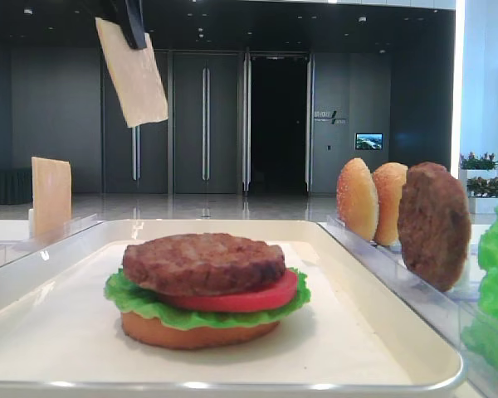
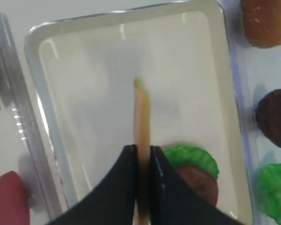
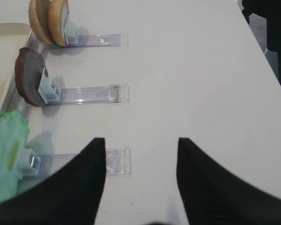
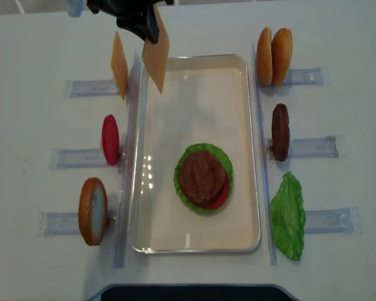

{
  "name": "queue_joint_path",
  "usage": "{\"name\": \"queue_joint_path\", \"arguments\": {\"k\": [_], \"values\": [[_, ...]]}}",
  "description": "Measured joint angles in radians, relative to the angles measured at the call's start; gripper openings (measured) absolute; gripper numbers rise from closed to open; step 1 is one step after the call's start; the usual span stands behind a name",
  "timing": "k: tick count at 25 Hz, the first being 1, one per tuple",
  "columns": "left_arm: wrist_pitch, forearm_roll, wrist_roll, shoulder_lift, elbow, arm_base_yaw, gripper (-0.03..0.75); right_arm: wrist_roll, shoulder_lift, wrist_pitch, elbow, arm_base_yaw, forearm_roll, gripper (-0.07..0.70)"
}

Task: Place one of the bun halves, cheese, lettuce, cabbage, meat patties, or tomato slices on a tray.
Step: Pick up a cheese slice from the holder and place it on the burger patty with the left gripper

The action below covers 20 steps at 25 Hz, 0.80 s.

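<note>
White bench (image 4: 194, 25) all round; the left claw (image 4: 151, 24) pinches a cheese (image 4: 156, 55) slice above the tray's (image 4: 194, 241) far left corner, burger (image 4: 203, 177) half-built, cheese not yet laid. Right claw (image 3: 140, 159) hangs released.

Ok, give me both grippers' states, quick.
Left gripper: shut on the thin, pale yellow-orange square cheese slice, hanging above the cream-white rectangular tray.
Right gripper: open, holding nothing.

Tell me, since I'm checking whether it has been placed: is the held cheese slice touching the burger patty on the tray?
Apart. The low front view shows the cheese slice hanging from the left tool, high above the patty, with open background between them.
</note>
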Motion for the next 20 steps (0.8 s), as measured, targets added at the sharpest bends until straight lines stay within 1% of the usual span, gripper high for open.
{"name": "queue_joint_path", "arguments": {"k": [1,4,9,12,14,15,18,20], "values": [[-0.031,-0.033,0.015,-0.039,0.050,0.000,0.035,0.000,0.000,0.000,0.000,0.000,0.000,0.363],[-0.101,-0.145,0.079,-0.144,0.199,0.000,0.035,0.000,0.000,0.000,0.000,0.000,0.000,0.363],[-0.206,-0.319,0.188,-0.305,0.452,0.000,0.035,0.000,0.000,0.000,0.000,0.000,0.000,0.363],[-0.269,-0.435,0.282,-0.386,0.592,0.000,0.035,0.000,0.000,0.000,0.000,0.000,0.000,0.363],[-0.307,-0.530,0.376,-0.432,0.677,0.000,0.035,0.000,0.000,0.000,0.000,0.000,0.000,0.363],[-0.322,-0.591,0.441,-0.455,0.723,0.000,0.035,0.000,0.000,0.000,0.000,0.000,0.000,0.363],[-0.368,-0.794,0.659,-0.508,0.844,0.000,0.035,0.000,0.000,0.000,0.000,0.000,0.000,0.362],[-0.381,-0.915,0.823,-0.521,0.914,0.000,0.035,0.000,0.000,0.000,0.000,0.000,0.000,0.361]]}}
